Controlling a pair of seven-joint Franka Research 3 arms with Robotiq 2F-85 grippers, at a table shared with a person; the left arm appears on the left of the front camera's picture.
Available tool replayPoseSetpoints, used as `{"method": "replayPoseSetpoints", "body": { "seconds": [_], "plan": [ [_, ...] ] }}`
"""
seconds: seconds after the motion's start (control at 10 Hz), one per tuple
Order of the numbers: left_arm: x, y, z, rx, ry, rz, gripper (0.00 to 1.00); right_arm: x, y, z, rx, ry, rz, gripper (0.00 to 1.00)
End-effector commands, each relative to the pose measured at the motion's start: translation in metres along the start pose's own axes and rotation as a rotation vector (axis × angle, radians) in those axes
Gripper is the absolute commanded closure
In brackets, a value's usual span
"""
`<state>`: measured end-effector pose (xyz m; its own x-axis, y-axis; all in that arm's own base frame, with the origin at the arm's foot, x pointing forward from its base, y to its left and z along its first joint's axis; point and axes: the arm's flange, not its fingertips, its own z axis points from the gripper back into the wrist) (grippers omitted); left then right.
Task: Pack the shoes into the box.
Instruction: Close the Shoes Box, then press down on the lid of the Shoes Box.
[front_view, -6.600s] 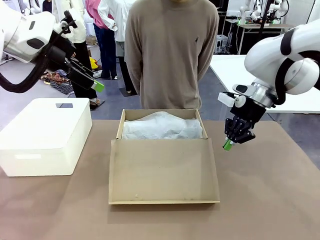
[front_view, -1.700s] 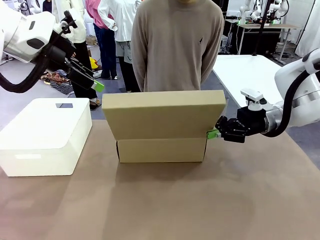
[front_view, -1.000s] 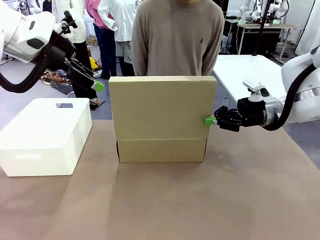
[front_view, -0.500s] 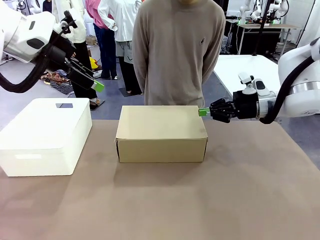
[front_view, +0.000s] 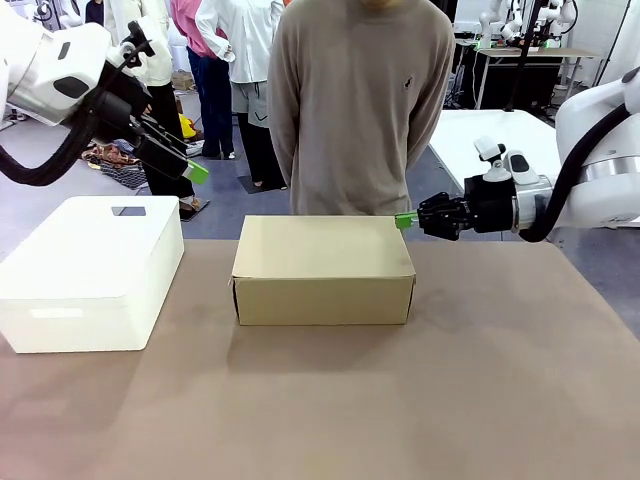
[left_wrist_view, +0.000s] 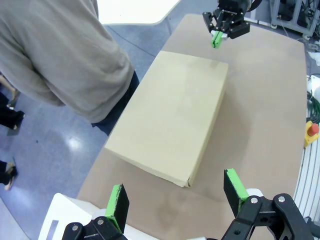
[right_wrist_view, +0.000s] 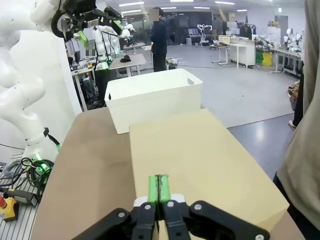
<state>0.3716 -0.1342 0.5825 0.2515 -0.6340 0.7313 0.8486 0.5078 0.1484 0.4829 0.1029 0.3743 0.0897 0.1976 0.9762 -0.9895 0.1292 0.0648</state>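
Note:
The tan cardboard box (front_view: 323, 268) stands in the middle of the table with its lid down flat. The shoes are hidden. My right gripper (front_view: 404, 221) is shut, with nothing between its green pads, and its tips are at the lid's far right corner. In the right wrist view the right gripper (right_wrist_view: 160, 189) points along the lid of the box (right_wrist_view: 200, 160), just over it. My left gripper (front_view: 190, 166) hangs open, high at the left above the white bin. From the left wrist view the left gripper (left_wrist_view: 176, 194) looks down on the box (left_wrist_view: 172, 130) and the right gripper (left_wrist_view: 216, 39).
A white plastic bin (front_view: 90, 270) sits on the table left of the box. A person in a beige sweater (front_view: 360, 100) stands close behind the table's far edge, hands behind the back. Bare brown tabletop (front_view: 400, 400) lies in front of the box and to its right.
The lid swung up from lying open in front, stood upright, then came down shut. My right gripper followed its right edge up and over to the far corner. The left arm stayed still.

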Motion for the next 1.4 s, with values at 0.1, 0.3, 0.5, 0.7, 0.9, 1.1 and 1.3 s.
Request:
{"method": "replayPoseSetpoints", "body": {
  "seconds": [0.1,0.3,0.5,0.7,0.9,1.1,1.3],
  "plan": [
    [-0.002,0.002,-0.001,-0.019,-0.018,-0.008,0.00,-0.002,-0.001,0.000,-0.004,-0.003,0.011,1.00],
    [-0.002,0.002,-0.001,-0.019,-0.018,-0.008,0.00,-0.002,-0.001,0.000,-0.004,-0.003,0.011,1.00],
    [-0.002,0.002,-0.001,-0.019,-0.018,-0.008,0.00,-0.002,-0.001,0.000,-0.004,-0.003,0.011,1.00],
    [-0.002,0.002,-0.001,-0.019,-0.018,-0.008,0.00,-0.002,0.000,0.000,0.001,0.001,-0.005,1.00],
    [-0.002,0.002,-0.001,-0.019,-0.018,-0.008,0.00,0.030,0.019,0.008,-0.069,0.066,-0.121,1.00],
    [-0.002,0.002,-0.001,-0.019,-0.018,-0.008,0.00,0.059,0.036,0.015,-0.103,0.137,-0.185,1.00],
    [-0.002,0.002,-0.001,-0.019,-0.018,-0.008,0.00,0.085,0.049,0.018,-0.152,0.264,-0.247,1.00]
  ]
}}
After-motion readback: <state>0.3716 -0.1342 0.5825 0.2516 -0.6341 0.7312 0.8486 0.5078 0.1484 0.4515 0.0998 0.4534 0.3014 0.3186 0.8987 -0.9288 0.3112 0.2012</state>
